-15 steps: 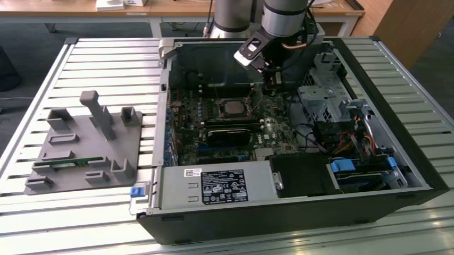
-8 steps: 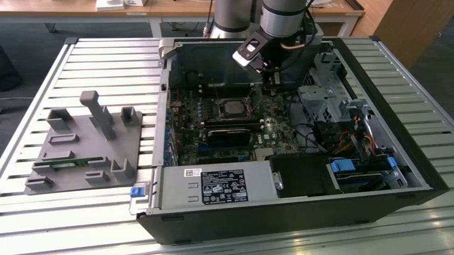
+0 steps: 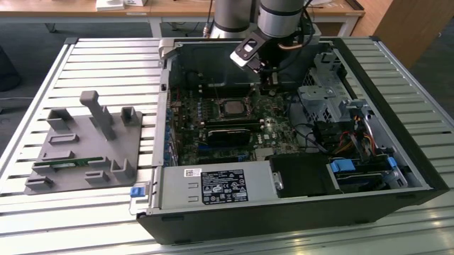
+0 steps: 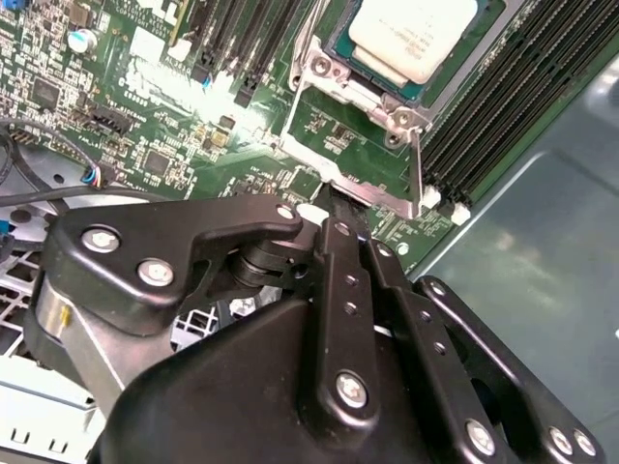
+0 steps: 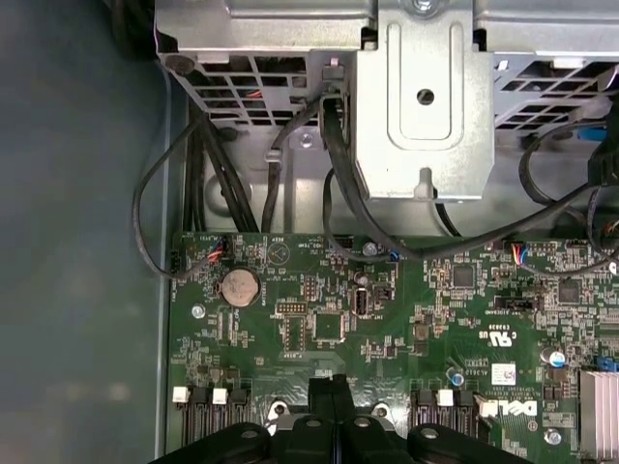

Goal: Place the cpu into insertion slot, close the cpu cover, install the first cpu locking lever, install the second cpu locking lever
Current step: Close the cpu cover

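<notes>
Gripper pinched closed, empty, tip by the socket, mid-frame in the exterior view. Probably working a lever. Chip seated.

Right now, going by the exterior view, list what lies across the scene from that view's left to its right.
grey fixture block → cpu → gripper → silver drive cage
</notes>
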`<state>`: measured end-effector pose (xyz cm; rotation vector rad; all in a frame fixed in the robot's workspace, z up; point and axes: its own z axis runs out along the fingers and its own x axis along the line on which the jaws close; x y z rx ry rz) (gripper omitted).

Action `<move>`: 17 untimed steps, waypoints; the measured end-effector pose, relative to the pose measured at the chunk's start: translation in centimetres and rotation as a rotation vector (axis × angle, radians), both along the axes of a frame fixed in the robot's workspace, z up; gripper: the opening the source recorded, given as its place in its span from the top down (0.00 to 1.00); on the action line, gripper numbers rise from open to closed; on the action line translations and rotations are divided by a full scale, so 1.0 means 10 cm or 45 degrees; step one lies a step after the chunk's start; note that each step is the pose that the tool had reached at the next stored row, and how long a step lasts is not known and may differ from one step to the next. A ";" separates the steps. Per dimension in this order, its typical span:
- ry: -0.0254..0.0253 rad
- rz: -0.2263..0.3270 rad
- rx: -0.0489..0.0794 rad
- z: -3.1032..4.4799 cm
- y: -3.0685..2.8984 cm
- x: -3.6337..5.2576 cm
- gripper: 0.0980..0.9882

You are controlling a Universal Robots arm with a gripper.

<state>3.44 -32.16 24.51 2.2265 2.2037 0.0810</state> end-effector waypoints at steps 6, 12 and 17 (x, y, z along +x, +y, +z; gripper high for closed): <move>0.0000 0.000 0.000 -0.002 0.000 -0.048 0.99; -0.0001 0.000 0.000 -0.005 0.000 -0.098 0.99; -0.0001 0.000 0.000 -0.006 0.000 -0.143 0.99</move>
